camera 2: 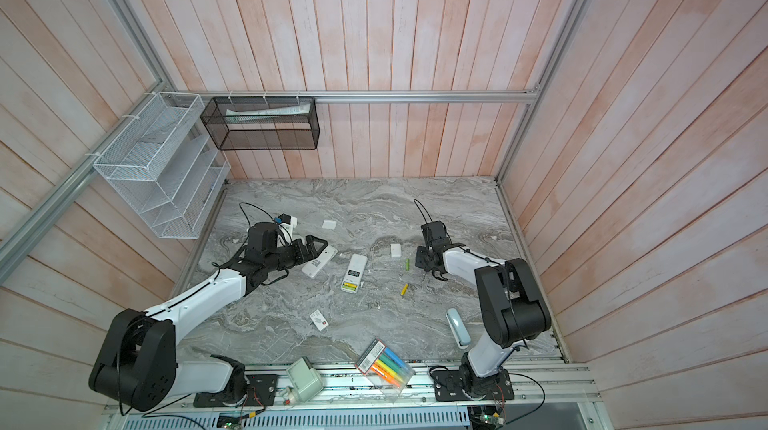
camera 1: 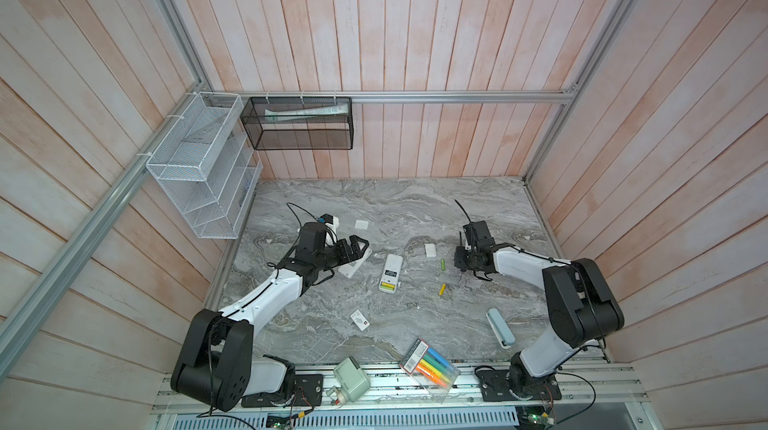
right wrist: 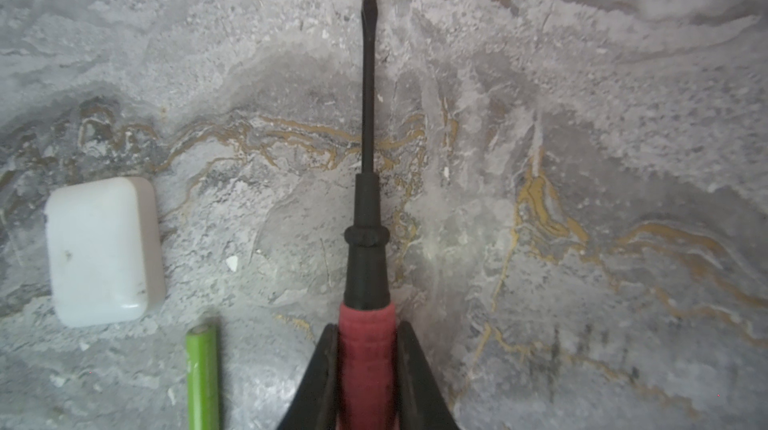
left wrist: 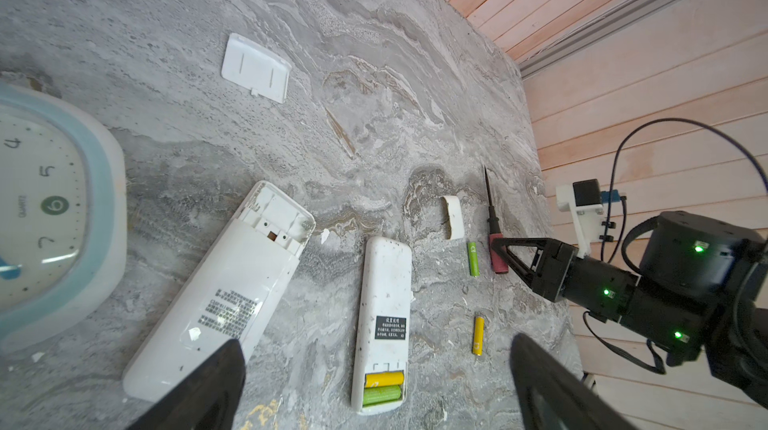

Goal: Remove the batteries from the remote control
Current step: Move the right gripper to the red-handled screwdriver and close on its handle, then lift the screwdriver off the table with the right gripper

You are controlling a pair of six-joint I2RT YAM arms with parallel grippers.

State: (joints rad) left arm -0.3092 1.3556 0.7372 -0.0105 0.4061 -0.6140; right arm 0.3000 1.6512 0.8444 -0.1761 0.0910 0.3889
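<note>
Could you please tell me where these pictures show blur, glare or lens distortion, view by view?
Both top views: even, soft light, though the wide lens fans the wall planks outward. Left wrist view: the fingers of the left gripper are dark and out of focus, and a glare streak crosses the clock. Right wrist view: the screwdriver shaft is sharp, the green battery slightly soft.

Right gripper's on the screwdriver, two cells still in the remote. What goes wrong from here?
1. The loose green battery lies beside the screwdriver in the right gripper; lifting may knock it rolling.
2. The left gripper is open, holding nothing, so the loaded remote may slide when pried.
3. Its two batteries could flick out.
</note>
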